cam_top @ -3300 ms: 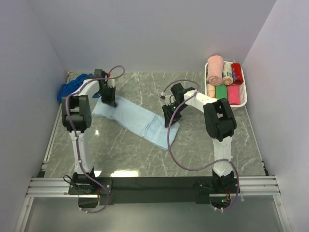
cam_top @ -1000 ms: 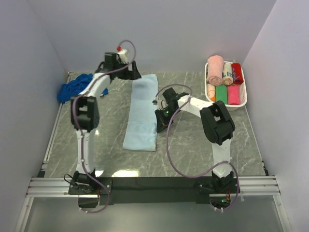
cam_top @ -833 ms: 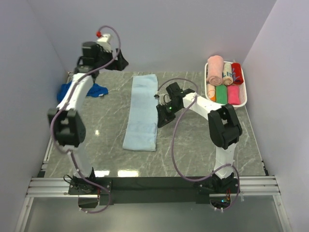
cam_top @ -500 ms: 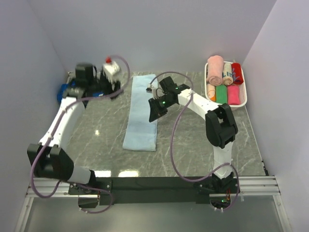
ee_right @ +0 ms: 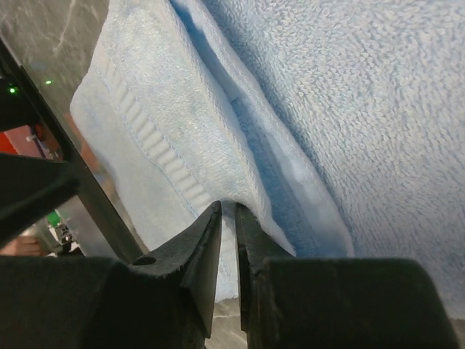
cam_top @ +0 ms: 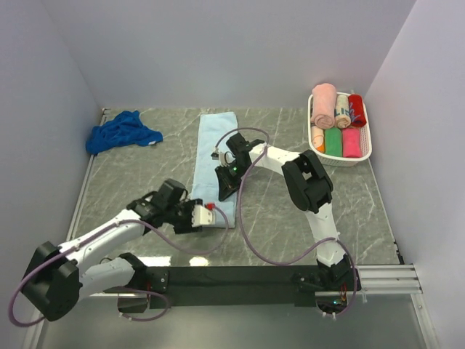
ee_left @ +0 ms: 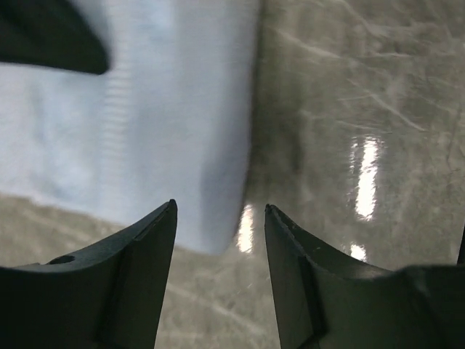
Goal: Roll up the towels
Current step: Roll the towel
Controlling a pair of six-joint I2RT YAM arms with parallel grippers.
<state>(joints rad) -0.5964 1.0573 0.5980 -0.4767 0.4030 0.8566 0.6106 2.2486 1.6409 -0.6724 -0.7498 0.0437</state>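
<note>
The pale blue towel [cam_top: 215, 142] lies flat and lengthwise in the middle of the table. In the right wrist view my right gripper [ee_right: 227, 209] is shut on a raised fold of the pale blue towel [ee_right: 167, 123] at its right edge; from above the right gripper [cam_top: 221, 190] sits low over the towel's near half. My left gripper [cam_top: 214, 218] hovers at the towel's near end, open. Its fingers [ee_left: 145, 247] frame the towel's corner [ee_left: 211, 233]. The royal blue towel [cam_top: 120, 131] lies crumpled at the back left.
A white basket [cam_top: 369, 138] at the back right holds rolled pink, green and red towels. Walls close in the table on the left, back and right. A black rail [cam_top: 232, 276] runs along the near edge.
My left arm has swung from the back of the table down to the front left, its jaws narrowing. My right gripper has slid left and nearer, onto the towel's right edge.
</note>
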